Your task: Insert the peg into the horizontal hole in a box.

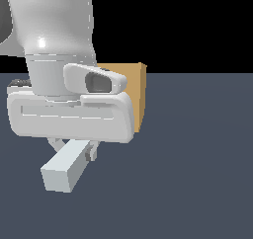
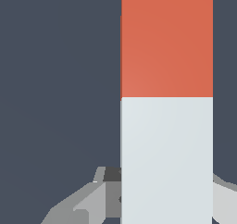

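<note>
The peg [image 1: 63,170] is held roughly level in my gripper [image 1: 74,148], whose fingers are shut on its pale grey-white half. That pale end points toward the exterior camera. In the wrist view the peg [image 2: 166,102] runs away from my gripper [image 2: 162,201], with the red-orange half at the far end and one grey finger on each side of the pale half. The tan box [image 1: 134,85] stands behind the hand in the exterior view, mostly covered by it. The hole is hidden. How far the peg's red end is from the box cannot be told.
A dark blue-grey floor [image 1: 197,159] spreads around the box and under the peg. The arm's white wrist and hand body [image 1: 69,114] fill the exterior view's left and block much of the scene.
</note>
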Available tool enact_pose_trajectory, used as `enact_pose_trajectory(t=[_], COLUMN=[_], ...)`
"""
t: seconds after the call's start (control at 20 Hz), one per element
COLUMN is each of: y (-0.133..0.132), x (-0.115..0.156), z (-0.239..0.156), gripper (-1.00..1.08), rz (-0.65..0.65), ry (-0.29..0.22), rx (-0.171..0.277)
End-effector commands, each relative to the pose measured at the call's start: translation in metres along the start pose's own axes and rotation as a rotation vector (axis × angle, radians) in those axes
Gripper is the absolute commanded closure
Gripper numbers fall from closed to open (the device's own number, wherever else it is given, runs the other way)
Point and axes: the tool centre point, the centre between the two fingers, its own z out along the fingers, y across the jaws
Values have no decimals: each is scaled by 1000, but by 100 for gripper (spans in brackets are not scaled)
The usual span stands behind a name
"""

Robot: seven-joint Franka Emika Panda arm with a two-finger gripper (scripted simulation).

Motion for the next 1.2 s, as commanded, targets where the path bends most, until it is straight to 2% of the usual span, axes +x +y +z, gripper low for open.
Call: enact_pose_trajectory(t=[0.0,0.5,1.15], y=[-10,-31,-31], x=[12,44,49], z=[-5,-13,-15], gripper=[108,108,108], rz=[30,98,106], ry=[0,0,0], rx=[-3,-3,-5])
